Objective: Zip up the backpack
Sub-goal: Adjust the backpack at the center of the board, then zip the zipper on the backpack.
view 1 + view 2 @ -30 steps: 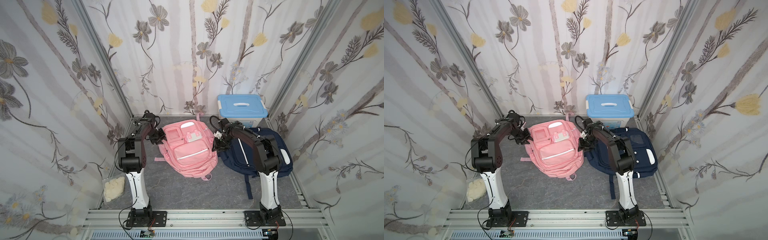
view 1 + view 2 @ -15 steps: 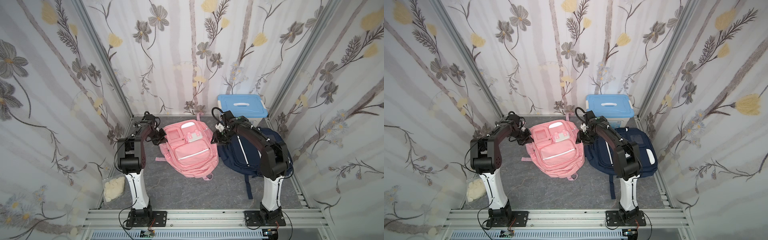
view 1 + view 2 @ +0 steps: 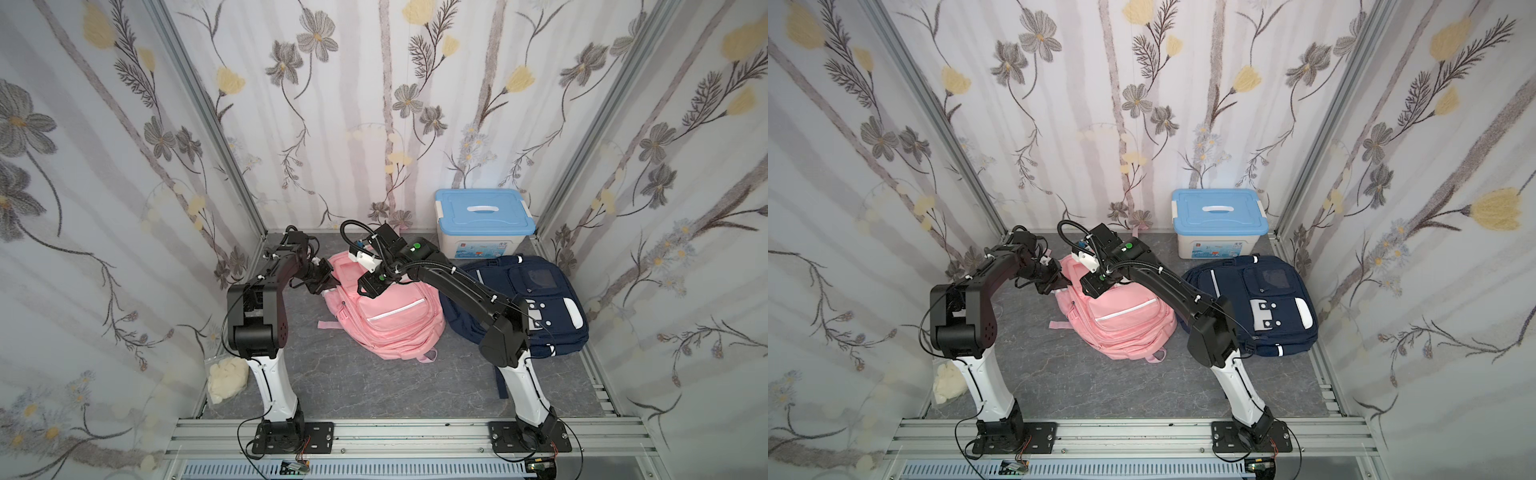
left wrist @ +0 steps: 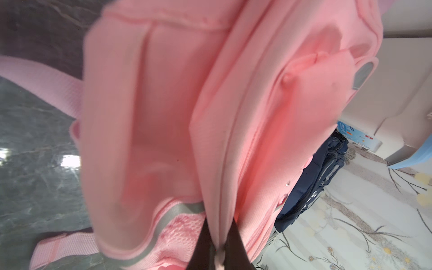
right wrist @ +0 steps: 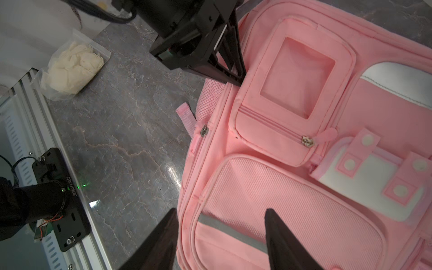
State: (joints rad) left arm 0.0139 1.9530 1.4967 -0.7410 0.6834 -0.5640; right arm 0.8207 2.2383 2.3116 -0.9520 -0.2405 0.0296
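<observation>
The pink backpack [image 3: 386, 320] lies centre frame in both top views, on the grey floor [image 3: 332, 382]. The left gripper [image 4: 219, 236] is clamped on a fold at its side edge. The right gripper [image 5: 221, 210] hangs over its front, 2 fingers spread apart.

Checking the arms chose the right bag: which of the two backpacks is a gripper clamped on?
The pink backpack, between the arms: the left gripper is shut on a fold of its fabric. The navy backpack has no gripper on it.
</observation>
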